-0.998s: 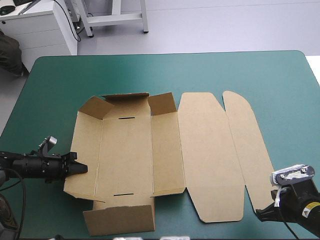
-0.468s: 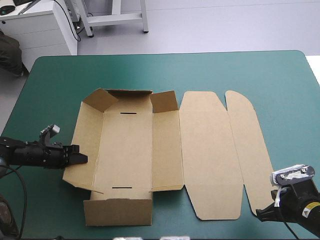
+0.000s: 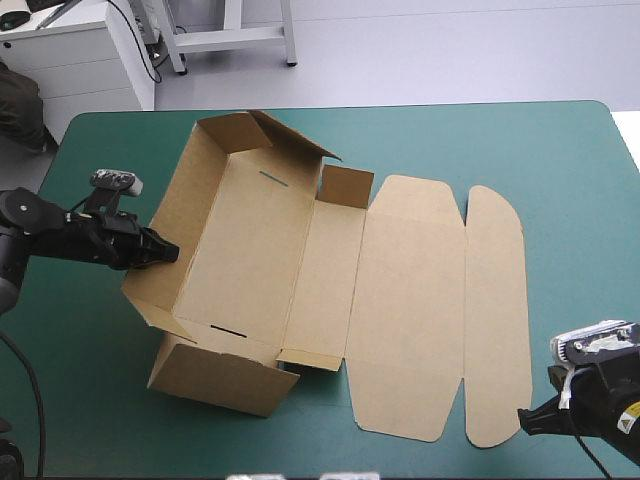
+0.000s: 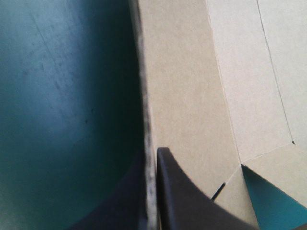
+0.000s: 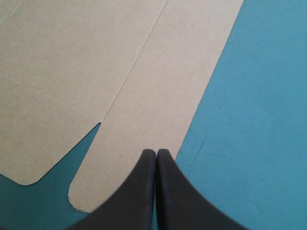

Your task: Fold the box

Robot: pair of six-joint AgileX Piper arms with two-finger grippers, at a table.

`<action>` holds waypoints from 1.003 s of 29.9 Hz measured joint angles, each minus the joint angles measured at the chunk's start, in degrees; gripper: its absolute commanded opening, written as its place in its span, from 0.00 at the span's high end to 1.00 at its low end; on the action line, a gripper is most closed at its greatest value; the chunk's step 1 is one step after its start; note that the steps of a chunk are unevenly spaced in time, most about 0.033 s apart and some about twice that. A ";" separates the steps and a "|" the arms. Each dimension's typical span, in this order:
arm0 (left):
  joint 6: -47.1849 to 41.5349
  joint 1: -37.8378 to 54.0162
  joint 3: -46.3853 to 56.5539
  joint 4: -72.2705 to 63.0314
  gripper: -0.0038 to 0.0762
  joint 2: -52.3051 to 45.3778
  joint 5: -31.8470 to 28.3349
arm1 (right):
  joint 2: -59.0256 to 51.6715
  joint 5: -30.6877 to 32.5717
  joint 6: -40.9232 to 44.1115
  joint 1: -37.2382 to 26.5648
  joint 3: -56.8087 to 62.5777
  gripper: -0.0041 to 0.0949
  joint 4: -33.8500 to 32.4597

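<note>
Box (image 3: pixel 250 240) wall is pinched between left fingers (image 4: pixel 192 206), shown only by wrist view; right fingers (image 5: pixel 139 191) closed.

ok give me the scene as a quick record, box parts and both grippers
box: brown, part folded, base tilted, its left side lifted off the teal-green cover
left wall: raised, its top edge pinched by the left gripper
far end wall: raised
lid: flat on the cover
outer flap: flat, toward the table's right edge
right gripper: shut, tip at the outer flap's near end, no clear grip on it
</note>
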 measured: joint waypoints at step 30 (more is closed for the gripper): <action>-23.77 -47.19 -7.21 63.76 0.96 2.70 -27.89 | -0.05 -5.99 3.35 0.00 -4.28 0.98 0.00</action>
